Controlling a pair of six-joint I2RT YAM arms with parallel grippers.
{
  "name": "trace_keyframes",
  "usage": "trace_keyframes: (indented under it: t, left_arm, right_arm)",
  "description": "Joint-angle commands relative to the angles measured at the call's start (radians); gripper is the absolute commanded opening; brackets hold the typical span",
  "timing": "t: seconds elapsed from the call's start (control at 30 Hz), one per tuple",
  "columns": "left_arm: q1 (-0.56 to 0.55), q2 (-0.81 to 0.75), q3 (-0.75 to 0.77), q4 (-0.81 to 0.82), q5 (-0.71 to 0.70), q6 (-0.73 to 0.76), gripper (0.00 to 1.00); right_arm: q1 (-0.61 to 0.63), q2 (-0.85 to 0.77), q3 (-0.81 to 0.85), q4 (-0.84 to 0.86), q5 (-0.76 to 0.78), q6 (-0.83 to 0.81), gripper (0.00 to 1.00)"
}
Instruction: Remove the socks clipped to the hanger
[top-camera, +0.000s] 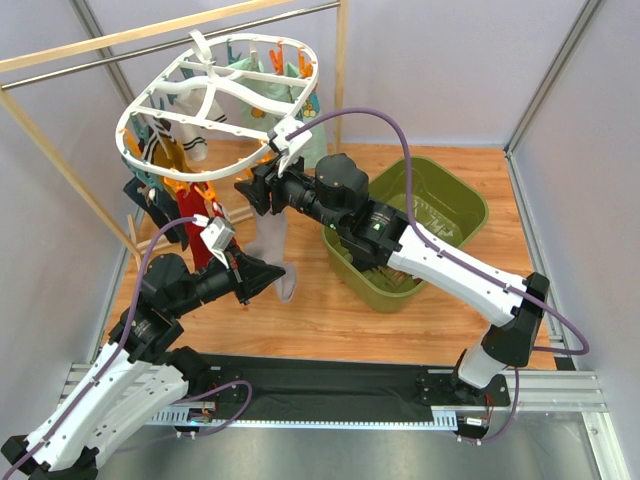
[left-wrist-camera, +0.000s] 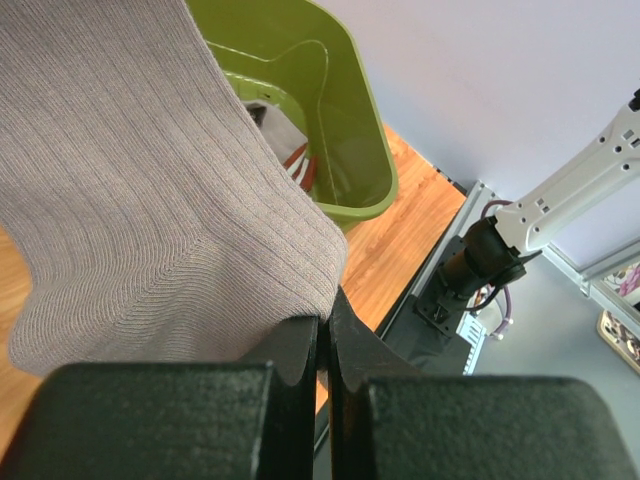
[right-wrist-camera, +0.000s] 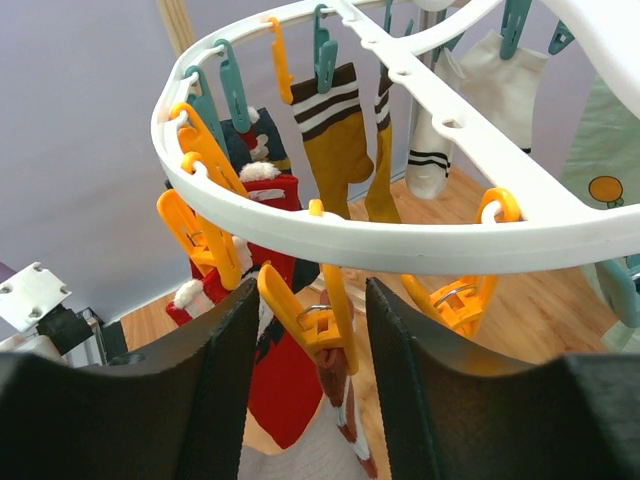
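- While left gripper (left-wrist-camera: 325, 345) pinches grey sock (left-wrist-camera: 150, 200) by its toe, sock hangs long-axis down from near rim of hanger (right-wrist-camera: 420, 225).
- Nearer to the rim, right gripper (right-wrist-camera: 312, 305), jaws half apart, straddles orange clip (right-wrist-camera: 322, 325) above sock, no contact visible.

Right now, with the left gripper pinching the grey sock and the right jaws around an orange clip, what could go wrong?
1. The left gripper is shut on just the toe edge of the grey sock; a pull may slip it free.
2. The right gripper straddles an orange clip with other clips close by; closing off-centre might miss its levers.
3. Pulling before the clip opens could tilt the hanger.
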Motion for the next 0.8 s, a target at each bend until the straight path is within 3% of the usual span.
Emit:
trace_keyframes:
  t: [0.0,0.13,0.23,0.27,0.67,0.7,0.77]
  left_arm:
    - [0.003,-0.006,-0.003,0.053,0.017,0.012,0.00]
    - [0.005,-0.004,-0.004,0.053,0.018,0.012,0.00]
    - [0.003,-0.004,-0.004,0.053,0.018,0.012,0.00]
    - [0.003,-0.003,-0.006,0.054,0.018,0.012,0.00]
    - [0.003,-0.007,-0.012,0.056,0.018,0.008,0.00]
    - [0.003,-0.009,-0.012,0.054,0.017,0.008,0.00]
    - [0.003,-0.010,-0.009,0.050,0.017,0.008,0.00]
  right_arm:
    - [0.004,0.013,0.030,0.059,0.040,0.015,0.47]
    - [0.004,0.011,0.012,0.111,0.038,0.030,0.31]
    - [0.004,0.006,-0.002,0.125,0.031,0.033,0.13]
    - [0.004,0.002,-0.005,0.131,0.026,0.035,0.01]
    - [0.004,-0.016,-0.029,0.127,0.031,0.041,0.01]
    - [0.004,-0.021,-0.028,0.122,0.028,0.044,0.05]
    - [0.004,-0.033,-0.048,0.111,0.017,0.045,0.24]
